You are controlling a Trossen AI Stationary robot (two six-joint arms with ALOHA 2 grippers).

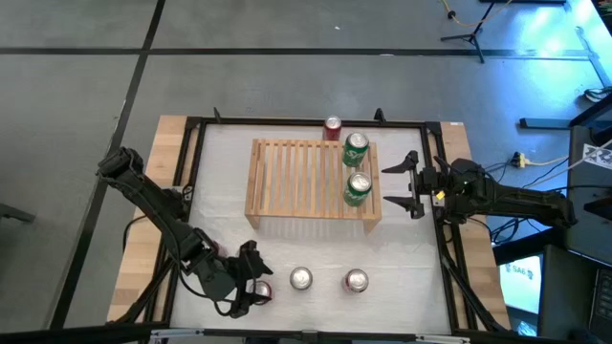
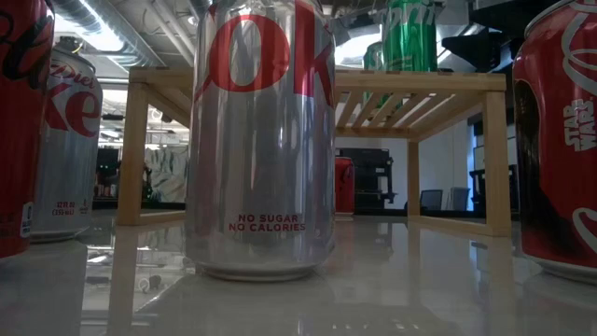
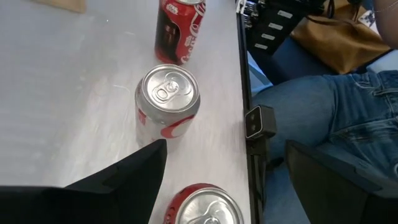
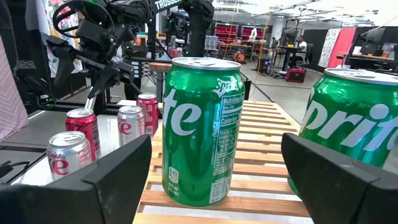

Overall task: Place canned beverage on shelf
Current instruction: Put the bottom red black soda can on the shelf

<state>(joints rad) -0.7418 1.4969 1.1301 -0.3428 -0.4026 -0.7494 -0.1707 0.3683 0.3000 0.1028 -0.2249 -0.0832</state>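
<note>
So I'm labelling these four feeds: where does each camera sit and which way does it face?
High: overhead, straight down on the shelf, left gripper and right gripper.
Low: tabletop level, facing a silver can with the shelf behind; no arm shows.
Left wrist: over table-edge cans, own fingers low in frame.
Right wrist: level with the shelf top, own fingers either side of a Sprite can.
Shared: high and right wrist both show the two green cans.

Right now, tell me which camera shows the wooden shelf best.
The high view: it shows the whole shelf from above, slatted top and two green cans at its right end. The low view shows only its legs and underside behind a silver can. The right wrist view shows part of the slats; the left wrist view hardly shows it.
</note>
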